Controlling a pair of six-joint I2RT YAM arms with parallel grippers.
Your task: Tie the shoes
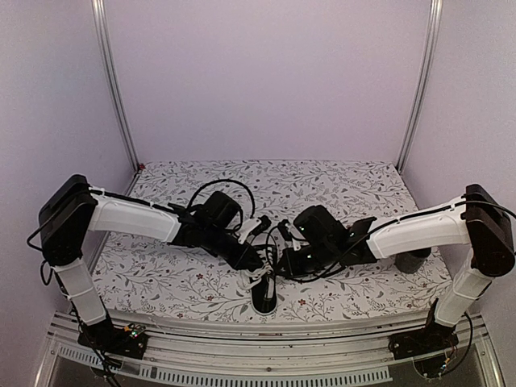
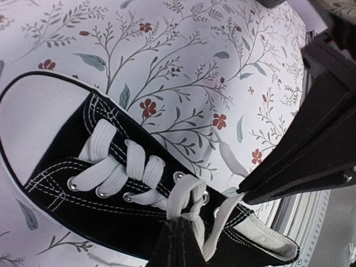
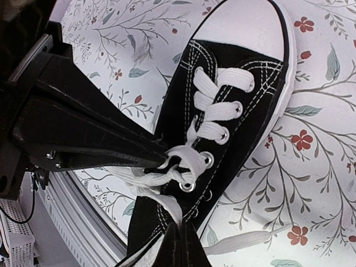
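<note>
Though sneaker (image 1: 264, 300) sits partly hidden at near edge of tabletop (image 1: 347, 187), left end effector (image 2: 211, 208), right end effector (image 3: 172, 192) both closed at laces (image 3: 221, 107).

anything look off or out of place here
Only the black sneaker: its white laces are untied, bunched loosely at the top eyelets, and one loose end trails onto the floral cloth beside it.

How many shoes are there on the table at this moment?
1. The black sneaker lies near the front edge of the table, its heel toward that edge. The left arm and right arm cover some of the table, so another may be hidden.
</note>
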